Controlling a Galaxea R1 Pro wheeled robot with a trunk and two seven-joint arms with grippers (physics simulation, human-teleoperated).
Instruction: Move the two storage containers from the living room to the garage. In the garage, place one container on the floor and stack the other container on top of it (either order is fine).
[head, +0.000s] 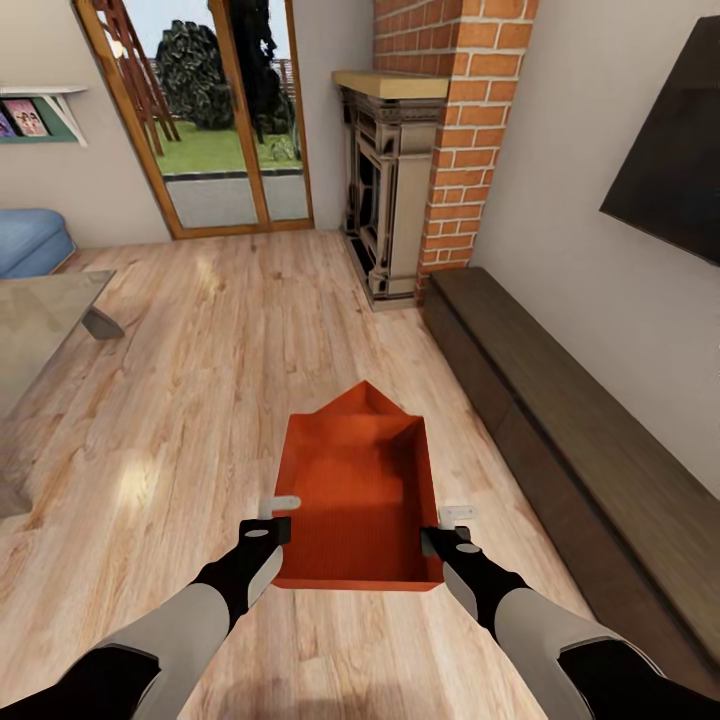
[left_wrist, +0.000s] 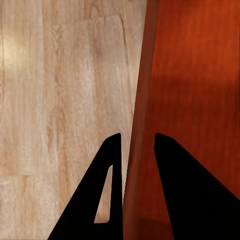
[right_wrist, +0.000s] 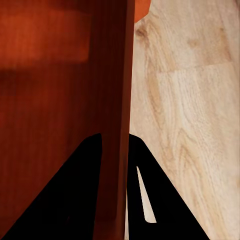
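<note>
Both grippers, left gripper (head: 278, 513) and right gripper (head: 447, 527), pinch opposite thin walls of the stiff, probably light storage container (head: 360, 500); the rims suit gripping.

Light wood plank floor (head: 230, 350), brick fireplace column (head: 465, 120), low dark cabinet (head: 570, 430), glazed garden door (head: 215, 110).

Orange bin (head: 358, 500) at lower centre, above wood floor (head: 200, 400). Left gripper (head: 268, 528) at its left wall, right gripper (head: 440, 540) at its right wall. Brick fireplace (head: 420, 150) upper centre; dark cabinet (head: 590, 450) along right.
</note>
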